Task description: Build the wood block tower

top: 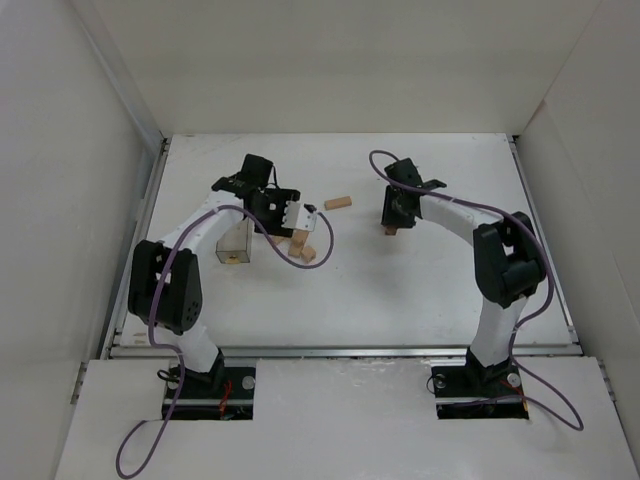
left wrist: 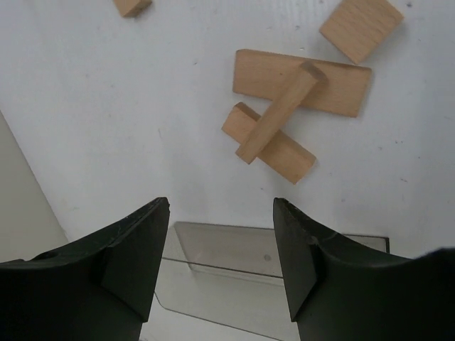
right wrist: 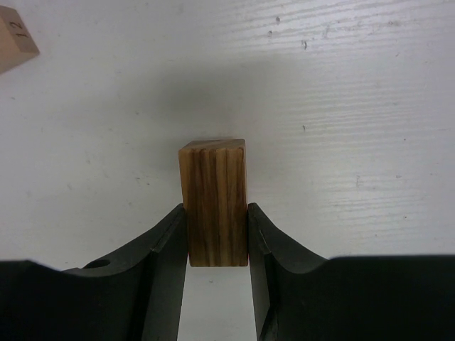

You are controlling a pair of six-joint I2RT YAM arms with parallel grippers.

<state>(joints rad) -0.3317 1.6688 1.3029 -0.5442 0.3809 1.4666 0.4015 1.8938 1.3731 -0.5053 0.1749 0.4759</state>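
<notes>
Your right claw [right wrist: 217,238] is closed on a dark-grained block [right wrist: 213,192], pinching two opposite flat faces near one end, so most of the block stands out past the fingertips. Whether its far end touches the table [right wrist: 355,106] cannot be told. Expect the block to be light, stiff and fairly smooth (hard wood will not give under the pads, so a skewed squeeze would likely twist it, not dent it). Flat opposite faces, gripped square, are the place to hold it. Your left claw [left wrist: 222,213] stands moderately wide with nothing between its jaws, and the clear box [left wrist: 270,266] shows just under its tips. Beyond it lies the pile of blocks [left wrist: 274,145]: a thin stick [left wrist: 284,103] resting crosswise on two flat planks [left wrist: 341,89], with a square piece [left wrist: 361,27] close by. From above, that pile sits near the left claw and well apart from the right one, with one loose block [top: 338,202] between them.
</notes>
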